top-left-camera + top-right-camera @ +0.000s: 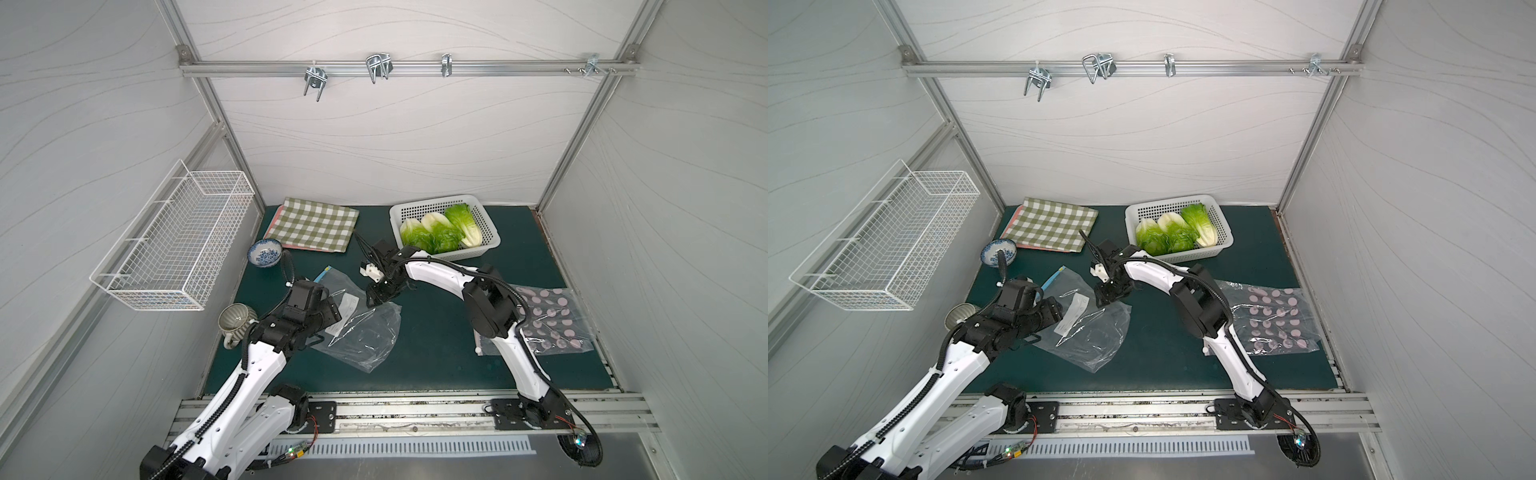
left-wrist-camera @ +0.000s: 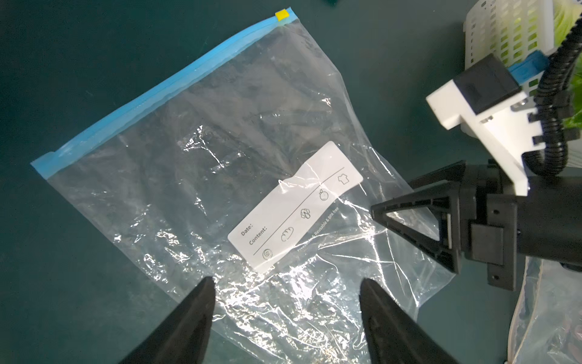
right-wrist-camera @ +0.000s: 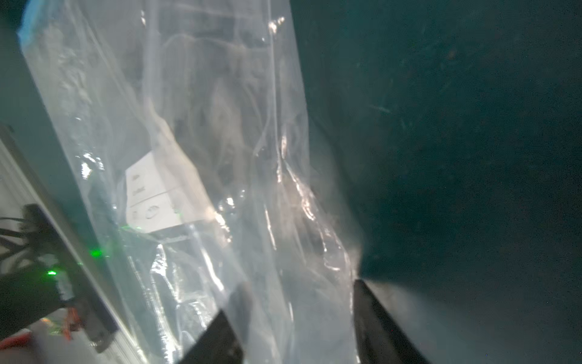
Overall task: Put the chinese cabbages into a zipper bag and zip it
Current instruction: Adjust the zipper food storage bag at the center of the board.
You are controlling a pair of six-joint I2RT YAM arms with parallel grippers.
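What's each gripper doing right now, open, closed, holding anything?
Left gripper: open, over the clear zipper bag, holding nothing.
Right gripper: open, jaws astride the bag's edge, not clamped on it.

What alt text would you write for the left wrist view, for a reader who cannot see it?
A clear plastic zipper bag with a blue zip strip, yellow slider and white label lies on a dark green mat. The left gripper, jaws open, hovers above the end opposite the zip; the right gripper reaches over one side.
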